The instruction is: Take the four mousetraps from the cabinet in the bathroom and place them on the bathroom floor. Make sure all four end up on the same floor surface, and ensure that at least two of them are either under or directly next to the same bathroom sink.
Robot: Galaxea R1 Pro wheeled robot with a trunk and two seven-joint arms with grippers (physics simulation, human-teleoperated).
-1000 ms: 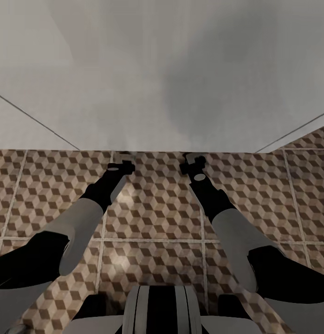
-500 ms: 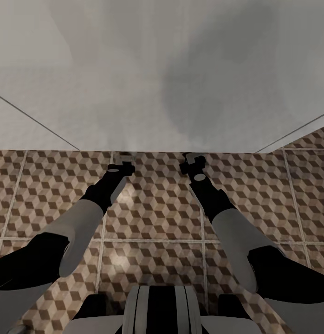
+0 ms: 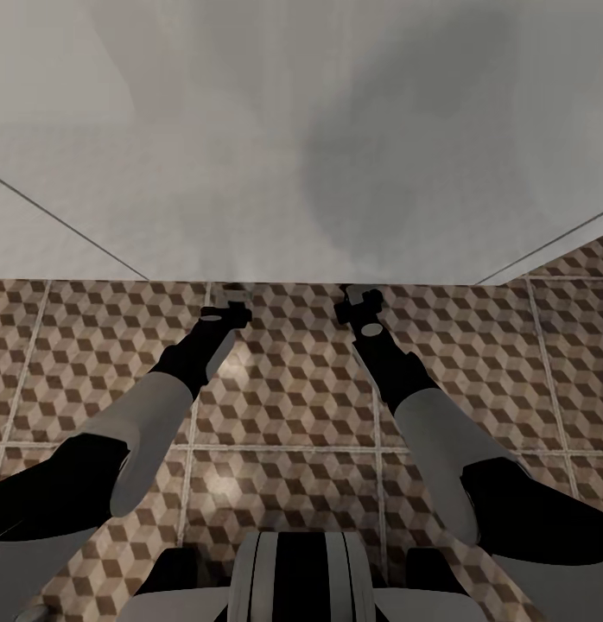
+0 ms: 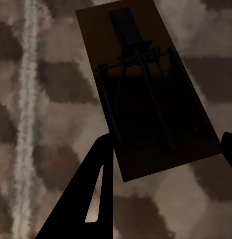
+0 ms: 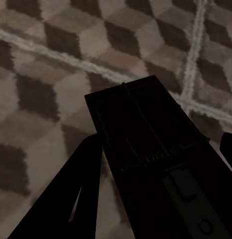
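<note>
Each gripper grips a flat brown wooden mousetrap with dark wire: left gripper (image 4: 163, 164) one (image 4: 145, 89), right gripper (image 5: 160, 174) another (image 5: 150, 149), at twelve o'clock over the cube-patterned tile floor (image 3: 284, 389). Neither is set down yet.

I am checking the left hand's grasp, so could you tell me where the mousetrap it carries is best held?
By the bare end of the mousetrap, clamped across its two long edges, coming from the end away from the spring coil. The left gripper sits there now; the wires and coil lie beyond.
</note>
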